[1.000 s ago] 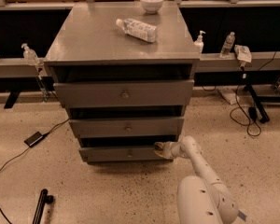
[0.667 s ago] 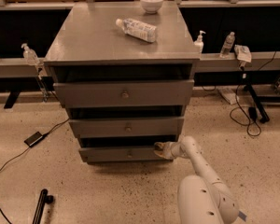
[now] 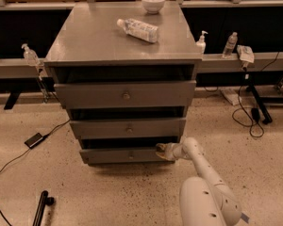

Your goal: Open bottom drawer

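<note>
Three grey drawers are sitting one over another in the front of the cabinet (image 3: 85, 46), with a dark gap showing above each front. Bottom drawer (image 3: 118, 156) is sitting lowest, just off the floor (image 3: 108, 192). It's showing the shortest, narrowest front and a small round knob (image 3: 130, 155) at centre. Middle drawer (image 3: 127, 127) is sitting directly over it, and top drawer (image 3: 125, 94) over that.

I'm holding my hand (image 3: 162, 150) at the bottom drawer's upper right corner, level with the gap above that front. It's touching the edge or very nearly so; can't tell which. Also can't tell whether the hand is just pressed together or pinching the front. It's sitting well right of the knob. My white arm (image 3: 198, 166) is reaching in from lower right, angling up and left toward the cabinet.

Cabinet top is carrying a clear bottle (image 3: 137, 30) lying on its side right of centre. A white bowl (image 3: 153, 3) is standing upright at the back edge, apart from the bottle.

Behind, a rail (image 3: 269, 60) is running out both sides of the cabinet. A pump bottle (image 3: 201, 42) is standing just right of the cabinet, with a water bottle (image 3: 230, 44) near it.

A black brick (image 3: 35, 140) with its cable is lying on the floor left of the cabinet. More cables (image 3: 247, 121) are trailing on the right.
</note>
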{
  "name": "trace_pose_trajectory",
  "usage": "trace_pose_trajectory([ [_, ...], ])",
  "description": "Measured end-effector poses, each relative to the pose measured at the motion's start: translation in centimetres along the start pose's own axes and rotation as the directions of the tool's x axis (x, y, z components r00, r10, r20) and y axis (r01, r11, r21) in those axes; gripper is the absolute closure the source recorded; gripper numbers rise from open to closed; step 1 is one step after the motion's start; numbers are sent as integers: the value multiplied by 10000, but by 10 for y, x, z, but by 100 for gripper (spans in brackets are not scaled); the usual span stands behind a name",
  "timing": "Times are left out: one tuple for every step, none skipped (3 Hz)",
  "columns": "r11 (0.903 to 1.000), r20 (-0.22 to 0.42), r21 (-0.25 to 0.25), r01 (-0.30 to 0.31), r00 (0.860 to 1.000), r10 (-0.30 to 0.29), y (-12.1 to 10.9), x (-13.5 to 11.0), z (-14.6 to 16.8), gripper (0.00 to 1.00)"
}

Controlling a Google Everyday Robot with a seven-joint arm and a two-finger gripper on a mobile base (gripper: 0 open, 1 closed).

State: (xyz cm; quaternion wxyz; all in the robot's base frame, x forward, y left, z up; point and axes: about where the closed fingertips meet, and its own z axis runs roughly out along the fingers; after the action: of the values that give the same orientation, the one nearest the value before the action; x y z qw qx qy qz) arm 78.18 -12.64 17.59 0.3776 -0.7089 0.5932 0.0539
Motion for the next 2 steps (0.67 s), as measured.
trace_pose_trajectory([
  [10000, 1, -2, 0, 10000, 0, 0, 0, 0, 100],
  [10000, 1, -3, 0, 10000, 0, 0, 0, 0, 100],
])
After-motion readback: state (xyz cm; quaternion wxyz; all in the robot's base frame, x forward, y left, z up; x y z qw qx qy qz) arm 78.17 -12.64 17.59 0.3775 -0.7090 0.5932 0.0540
